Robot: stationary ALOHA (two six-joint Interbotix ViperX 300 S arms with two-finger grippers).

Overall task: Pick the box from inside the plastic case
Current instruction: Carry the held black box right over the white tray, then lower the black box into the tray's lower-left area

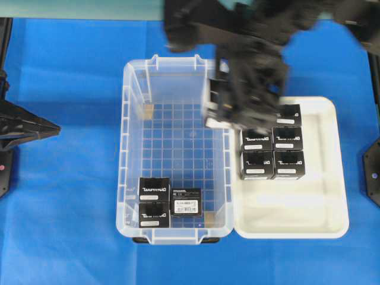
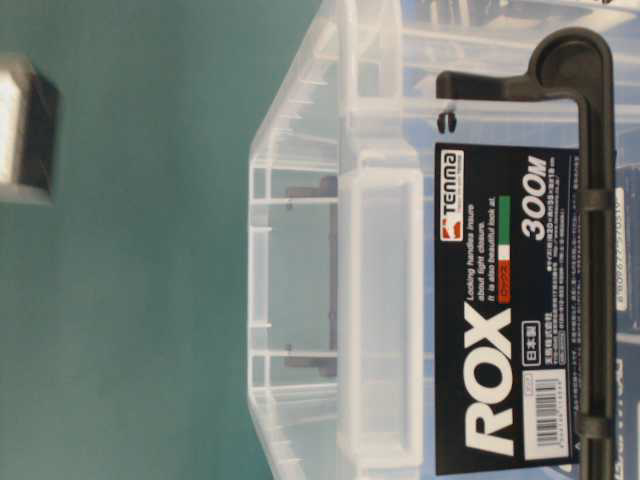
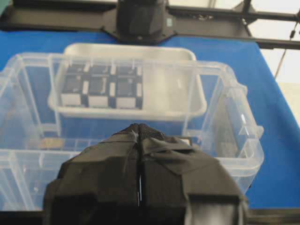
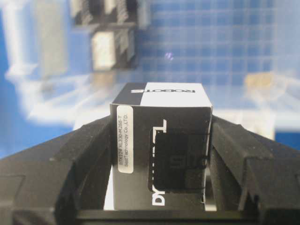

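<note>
You are carrying the box [image 4: 161,154] between the fingers [image 4: 70,178] of the right gripper [image 4: 159,187]; they are standing partly open, pressing on its two side walls. In the overhead view the right gripper [image 1: 240,98] is a blur above the far right rim of the plastic case [image 1: 133,148], over the seam between the case and the white tray [image 1: 323,205], so the box is up in the air, out of the case. The left gripper [image 3: 139,183] is hanging short of the near wall of the case, its fingers pressed together on nothing.

What could go wrong: the grip is a side pinch on a smooth carton, and the arm is blurring with speed, so you are risking the box slipping or twisting out. Dropping low here could clip the case rim or knock the six boxes [image 1: 273,151] already sitting in the tray. Three more are waiting in the near end of the case, one showing a white barcode sticker [image 1: 186,205].

Writing: the held box is showing "ROBOTIS" on its top edge and a side sticker ending "BestTechnology Co., LTD.". The case label [image 2: 505,310] in the table-level view is reading "TENMA", "ROX" and "300M".
</note>
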